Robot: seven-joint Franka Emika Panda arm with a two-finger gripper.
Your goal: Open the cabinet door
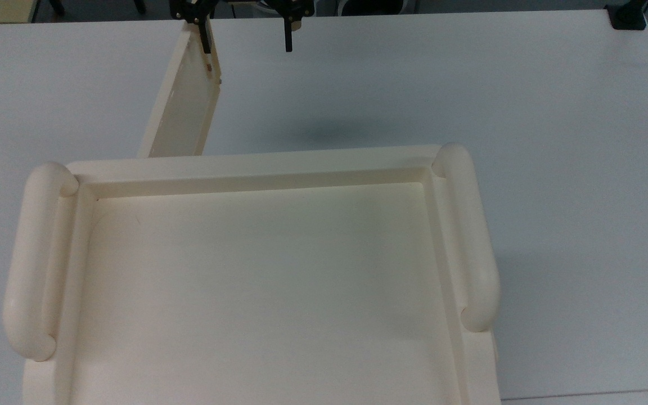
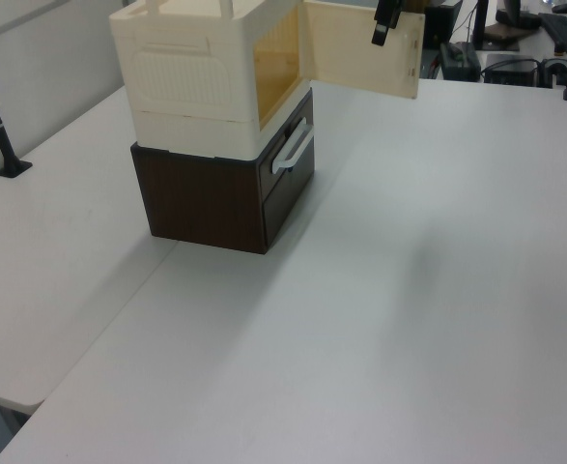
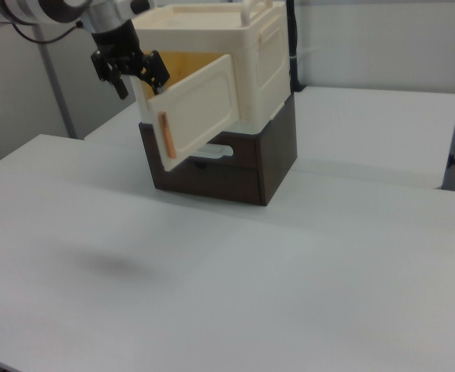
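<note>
At the door's [image 3: 198,105] free edge, above the bench [image 1: 442,84], the end effector [image 1: 246,35] hung open, one finger touching that light, stiff panel, best held by its handle [image 3: 165,135].

Cabinet [image 2: 206,77] stacked on drawer unit [image 2: 227,193] on table [image 2: 409,290], door [image 2: 360,58] swung out, gripper [image 1: 245,39] at its free edge.
</note>
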